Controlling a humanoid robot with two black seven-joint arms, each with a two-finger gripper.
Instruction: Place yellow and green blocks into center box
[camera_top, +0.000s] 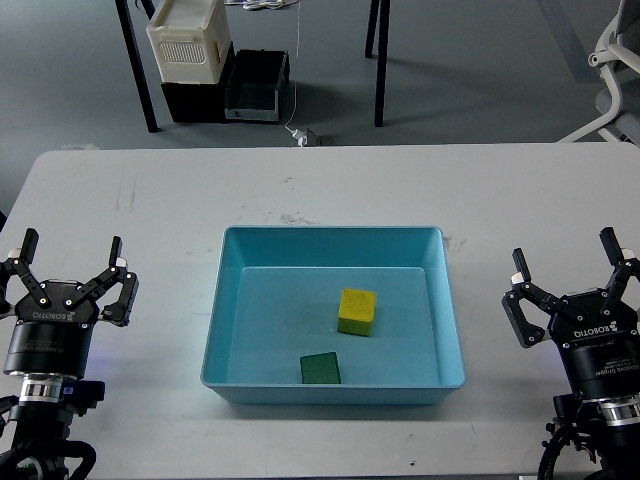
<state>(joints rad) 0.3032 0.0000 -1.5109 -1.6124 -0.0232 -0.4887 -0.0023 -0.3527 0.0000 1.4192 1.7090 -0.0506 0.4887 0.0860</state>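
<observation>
Light-blue plastic formed the center box (230, 300), which you would have found on the white table (150, 200), midway between its left and right edges and nearer the front edge. Both blocks lay on its floor. The yellow block (357, 311) sat a little right of the floor's middle, a bright matte cube with its top face lighter than its front. The green block (320, 368) was a dark matte cube against the tray's front wall, just left of and in front of the yellow one, the two near each other but apart.

Your left gripper (72, 266) stood over the table near its left edge, well apart from the tray's left rim, fingers spread wide with nothing between them. Your right gripper (565, 268) stood near the right edge, likewise clear of the tray's right rim, fingers parted and holding nothing. Both blocks lay between the two grippers, the yellow one somewhat closer to the right gripper.
</observation>
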